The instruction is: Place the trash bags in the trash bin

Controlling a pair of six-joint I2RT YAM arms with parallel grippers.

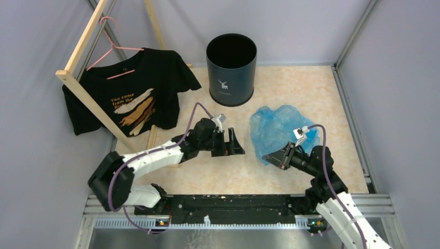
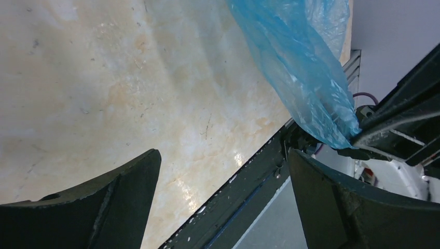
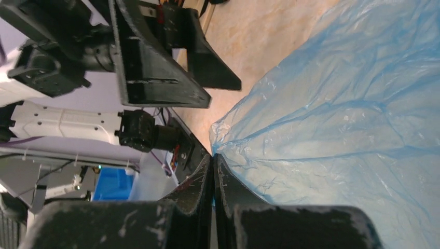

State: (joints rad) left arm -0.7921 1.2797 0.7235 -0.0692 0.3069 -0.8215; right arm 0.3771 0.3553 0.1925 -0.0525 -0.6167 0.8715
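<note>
The light-blue crinkly trash bag (image 1: 277, 128) lies on the table right of centre. My right gripper (image 1: 270, 156) is shut on the bag's near corner; in the right wrist view the jaws are pressed together with the bag (image 3: 342, 119) pinched at their tips (image 3: 212, 155). My left gripper (image 1: 234, 145) is open and empty, left of the bag, a short gap from the right gripper. In the left wrist view the bag (image 2: 306, 72) hangs ahead of the open fingers (image 2: 321, 187). The dark round trash bin (image 1: 231, 69) with a white deer logo stands upright at the back centre, open and empty-looking.
A black T-shirt (image 1: 129, 93) hangs on a pink hanger (image 1: 111, 49) from a wooden rack (image 1: 85, 85) at the back left. Grey walls enclose the table. A metal rail (image 1: 233, 205) runs along the near edge.
</note>
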